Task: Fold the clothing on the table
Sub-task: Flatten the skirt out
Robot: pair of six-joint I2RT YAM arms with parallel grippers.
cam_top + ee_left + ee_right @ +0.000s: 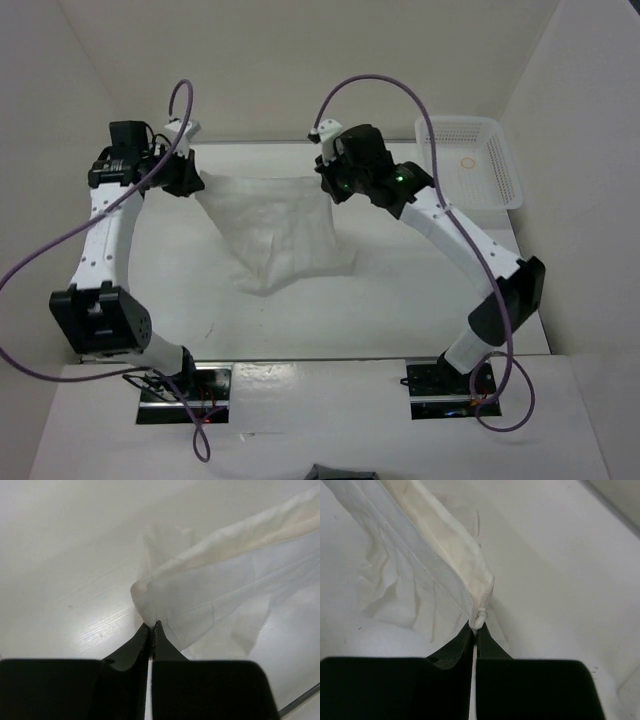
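left gripper [151, 625] and right gripper [476, 626] tight on opposite corners of clothing [275, 228]

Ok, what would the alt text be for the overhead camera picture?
A thin white garment hangs stretched between the robot's left hand and right hand, each pinching one upper corner, while its lower part droops onto the white table. A white lattice basket sits at the far right.
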